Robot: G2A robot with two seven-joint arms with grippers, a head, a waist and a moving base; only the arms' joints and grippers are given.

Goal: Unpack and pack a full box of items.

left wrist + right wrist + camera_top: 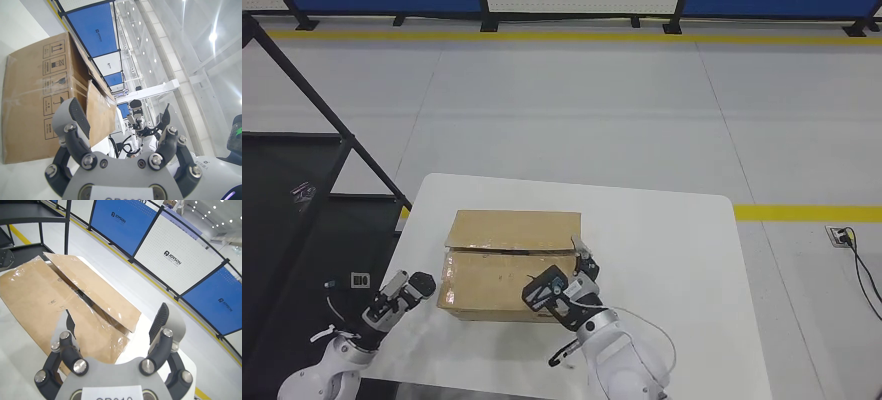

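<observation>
My right gripper (116, 313) and left gripper (121, 106) are both spread wide, nothing held. Right's over the box (512, 255) top, left's beside its end. Box sits on the table's left half, flaps (98, 294) ajar; cardboard looks stiff-ish and the tape (121, 340) slick, so I'd pinch a free flap edge.

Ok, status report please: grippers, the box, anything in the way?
Left gripper open, beside cardboard box. Right gripper open, at its near corner. Flaps down, seam parted. Nothing blocking either gripper.

One box (510, 258), one table (672, 275), two pincers: left pincer (121, 107), right pincer (116, 313).
</observation>
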